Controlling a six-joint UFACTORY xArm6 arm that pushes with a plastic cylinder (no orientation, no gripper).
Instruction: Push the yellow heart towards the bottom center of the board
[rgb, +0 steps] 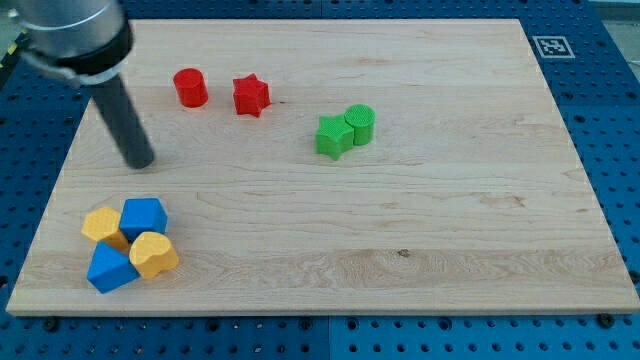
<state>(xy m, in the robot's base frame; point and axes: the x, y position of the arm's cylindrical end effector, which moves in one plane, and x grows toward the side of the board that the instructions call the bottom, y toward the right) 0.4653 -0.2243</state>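
Observation:
The yellow heart lies at the board's lower left, in a tight cluster with a yellow hexagon-like block and two blue blocks. The heart touches both blue blocks. My tip rests on the board above the cluster, about a block's width above the upper blue block and not touching any block. The rod leans up toward the view's top left.
A red cylinder and a red star sit near the top left. A green star and a green cylinder touch each other near the top centre. The wooden board lies on a blue pegboard.

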